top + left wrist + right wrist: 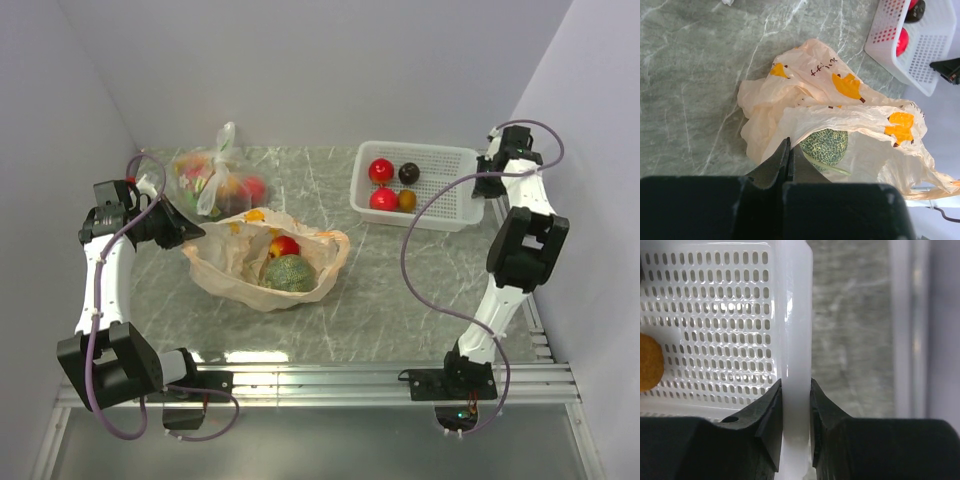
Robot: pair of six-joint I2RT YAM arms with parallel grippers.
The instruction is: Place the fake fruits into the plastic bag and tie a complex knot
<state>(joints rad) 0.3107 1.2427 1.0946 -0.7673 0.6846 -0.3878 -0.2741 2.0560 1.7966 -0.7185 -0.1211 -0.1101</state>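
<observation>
Across the grey marbled table (pixel 380 290), the plastic bag (pixel 220 268) is the largest thing, slumped just left of centre with its mouth gaping upward. Orange prints (pixel 847 85) dot its peach film. A few black pen-like strokes (pixel 822 65) sit beside one of them, too crumpled to read.

At 2 o'clock stands the white perforated basket (pixel 445 180), just apart from the bag. At 11 o'clock, just beyond the bag, lies a knotted clear bag (pixel 210 180) of mixed fruit.

Inside the plastic bag rests the green netted melon (pixel 290 272), half veiled by film in the left wrist view. A red ball (pixel 284 246) touches it at its 12 o'clock.

Four fruits cluster in the basket's left half:
- a second red ball (pixel 380 170) at 11 o'clock
- the dark maroon fruit (pixel 408 173) at 1 o'clock
- the orange-brown fruit (pixel 407 200) at 5 o'clock
- a third red ball (pixel 383 199) at 7 o'clock

The left gripper (pixel 788 150) is pinched fully together on the bag's rim at 9 o'clock. The right gripper (pixel 796 405) is clamped on the basket's rim at 3 o'clock, the white wall filling the gap between its fingers.
</observation>
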